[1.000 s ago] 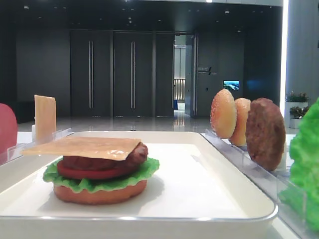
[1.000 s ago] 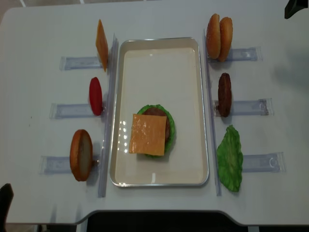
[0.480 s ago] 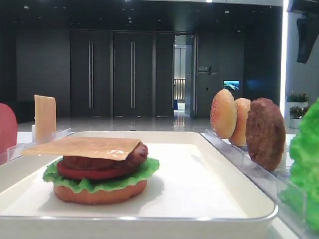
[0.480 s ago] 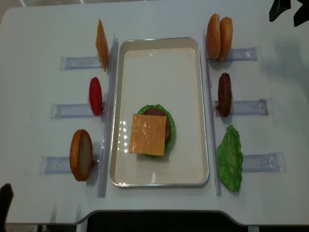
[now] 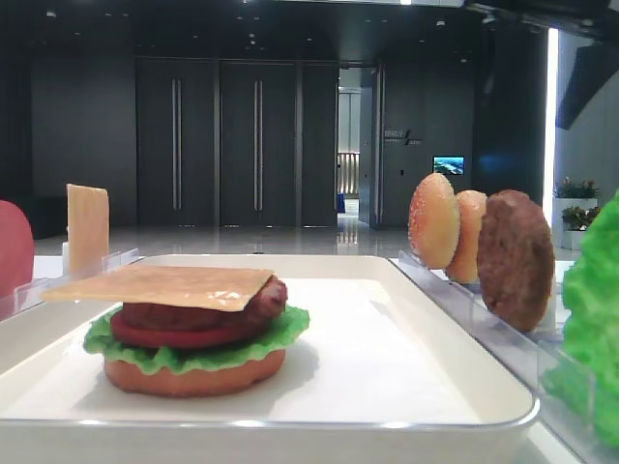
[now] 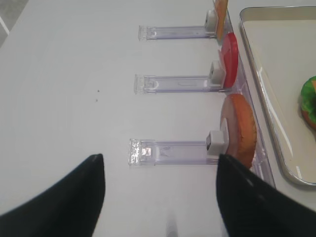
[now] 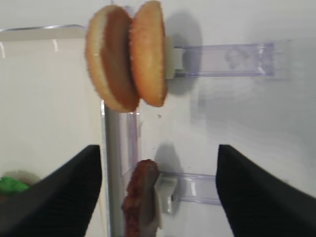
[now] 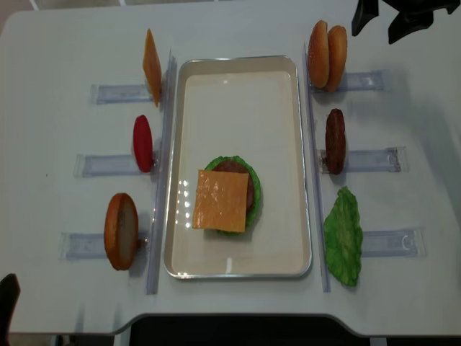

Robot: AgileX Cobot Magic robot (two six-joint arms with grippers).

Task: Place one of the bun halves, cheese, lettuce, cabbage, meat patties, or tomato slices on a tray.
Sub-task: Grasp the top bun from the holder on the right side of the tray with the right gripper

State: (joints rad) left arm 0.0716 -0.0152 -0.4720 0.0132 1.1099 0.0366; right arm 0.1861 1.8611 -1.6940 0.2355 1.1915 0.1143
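We are looking at the sesame top bun half [image 8: 318, 54], which is standing on edge in a clear rack [image 8: 364, 80] just right of the tray's far right corner, pressed against a paler bun half [image 8: 336, 58] beside it. In the right wrist view the two buns [image 7: 127, 57] are sitting touching, flat faces together, above the rack's slot.

Our right gripper [image 8: 384, 18] is hovering near the far right table edge, just beyond the buns, with its two dark fingers [image 7: 261, 195] spread wide apart and holding nothing.

The white tray [image 8: 238, 76] is lying in the middle of the table [image 8: 57, 58]. On it a stack is resting toward the near end: a bottom bun [image 5: 193, 375], lettuce [image 5: 280, 333], tomato [image 5: 184, 336], a meat patty [image 5: 261, 300], and a cheese slice [image 8: 220, 200] on top.

Right of the tray, a second patty [image 8: 335, 140] is standing in its rack, and a lettuce leaf [image 8: 343, 236] is standing nearer us. Left of the tray we are seeing an upright cheese slice [image 8: 151, 66], a tomato slice [image 8: 142, 143] and an orange-brown bun [image 8: 120, 231].

Our left gripper [image 6: 160, 197] is hanging above the table left of those racks, jaws parted and empty.
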